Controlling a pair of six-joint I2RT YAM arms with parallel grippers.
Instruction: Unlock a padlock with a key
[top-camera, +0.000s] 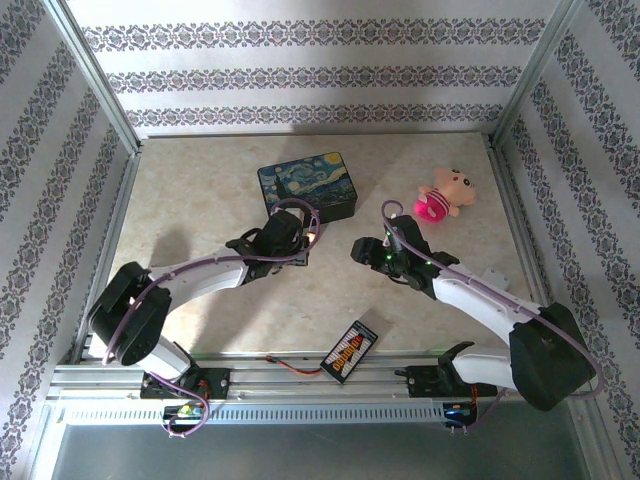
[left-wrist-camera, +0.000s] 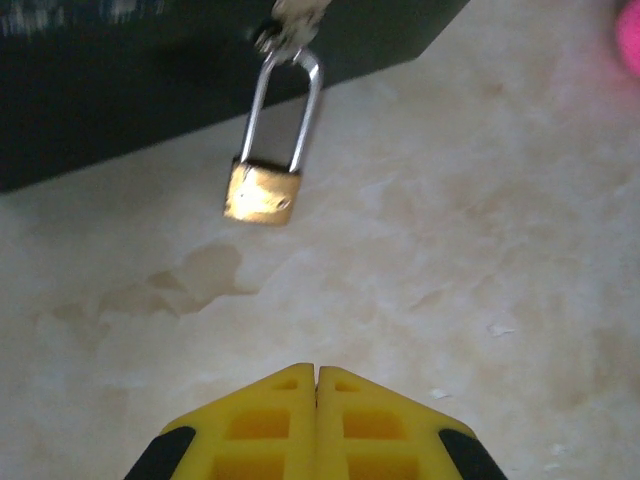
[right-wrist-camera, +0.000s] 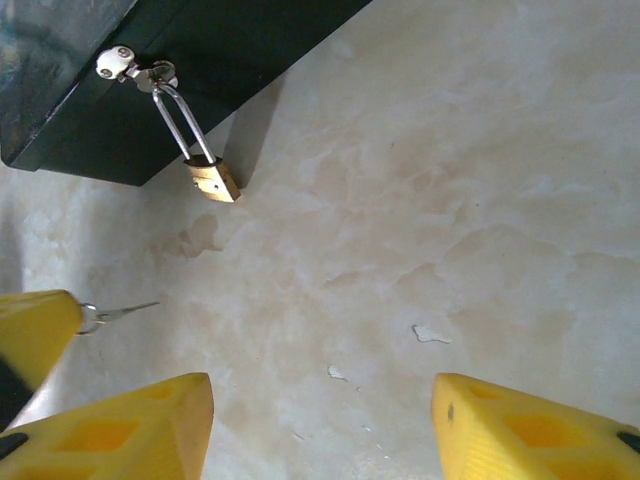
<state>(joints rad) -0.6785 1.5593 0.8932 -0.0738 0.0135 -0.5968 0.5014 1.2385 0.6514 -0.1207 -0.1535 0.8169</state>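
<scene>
The padlock (left-wrist-camera: 262, 193) hangs by its silver shackle from the latch (right-wrist-camera: 150, 75) on the front of the dark box (top-camera: 307, 185), towards the far middle of the counter (top-camera: 190, 210). Its brass body is down at the counter, just beside the box wall.

The left end effector (left-wrist-camera: 316, 375) points at the padlock from close by, with its 2 yellow fingers pressed together. In the right wrist view, 1 of those fingers (right-wrist-camera: 35, 335) shows at the left edge. The key (right-wrist-camera: 125, 311) sticks out from it on a small ring, its thin blade level above the counter and near the padlock but not touching it.

The right end effector (right-wrist-camera: 320, 380) is spread wide and holds nothing, facing the box from the right.

A pink toy (top-camera: 440, 197) lies right of the box. A black strip (top-camera: 348, 352) lies at the near edge.
</scene>
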